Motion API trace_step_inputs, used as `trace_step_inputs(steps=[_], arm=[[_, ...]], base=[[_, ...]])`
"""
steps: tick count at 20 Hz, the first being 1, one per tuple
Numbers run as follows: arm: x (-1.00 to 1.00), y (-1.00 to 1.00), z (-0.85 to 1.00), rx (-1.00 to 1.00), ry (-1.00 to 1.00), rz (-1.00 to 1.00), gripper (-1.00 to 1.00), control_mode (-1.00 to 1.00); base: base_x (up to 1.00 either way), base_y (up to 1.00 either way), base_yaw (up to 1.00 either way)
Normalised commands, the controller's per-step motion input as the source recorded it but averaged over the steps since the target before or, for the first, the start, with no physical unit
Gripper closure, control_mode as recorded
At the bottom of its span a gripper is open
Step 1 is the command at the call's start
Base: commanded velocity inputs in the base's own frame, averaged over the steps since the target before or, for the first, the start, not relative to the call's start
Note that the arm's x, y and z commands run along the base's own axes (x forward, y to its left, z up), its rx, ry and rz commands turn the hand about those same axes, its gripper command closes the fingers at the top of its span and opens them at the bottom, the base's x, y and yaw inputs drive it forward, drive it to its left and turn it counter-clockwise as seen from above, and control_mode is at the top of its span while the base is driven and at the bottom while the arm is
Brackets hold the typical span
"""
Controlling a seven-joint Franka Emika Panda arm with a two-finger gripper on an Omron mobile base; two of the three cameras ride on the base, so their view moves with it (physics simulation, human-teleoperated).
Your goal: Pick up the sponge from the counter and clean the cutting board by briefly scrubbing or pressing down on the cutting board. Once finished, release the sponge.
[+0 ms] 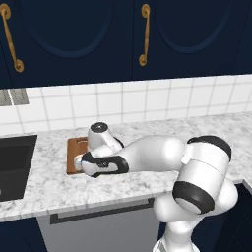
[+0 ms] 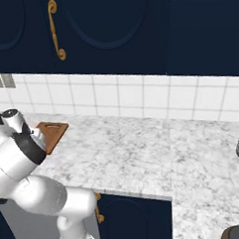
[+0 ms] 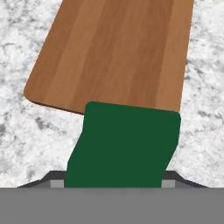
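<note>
My pincer [image 3: 114,185] pinched the sponge [image 3: 124,144], one finger tip at each side of it, and held it low at the near short edge of the cutting board [image 3: 116,52]. I judged the step in hand was to bring the sponge over the wood and press it flat. To do this well, I should move forward until the whole sponge was above the board, then go straight down and rub shortly, without pushing the board along the desk [image 3: 26,127].

The sponge showed only its dark green top, slightly skewed. The board was brown, smooth, with rounded corners, and lay flat on the white marble desk beside the black sink [image 1: 15,165].
</note>
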Motion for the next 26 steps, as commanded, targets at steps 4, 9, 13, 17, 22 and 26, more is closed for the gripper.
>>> trace_step_inputs(steps=[4, 9, 13, 17, 22, 26], arm=[[0.58, 0.55, 0.0, 0.0, 0.04, -0.13, 1.0, -1.0], [0.46, 0.45, -0.03, 0.0, 0.07, -0.09, 1.0, -1.0], [0.29, 0.37, -0.15, 0.0, 0.0, -0.1, 1.0, -1.0], [0.07, 0.18, -0.39, 0.0, 0.0, -0.11, 1.0, -1.0], [0.14, 0.01, -0.5, 0.0, 0.0, -0.09, 1.0, -1.0], [0.32, 0.0, -0.36, 0.0, 0.0, -0.02, 1.0, -1.0]], base=[[0.0, 0.0, 0.0], [0.0, 0.0, 0.0], [0.0, 0.0, 0.0], [0.0, 0.0, 0.0], [0.0, 0.0, 0.0], [0.0, 0.0, 0.0]])
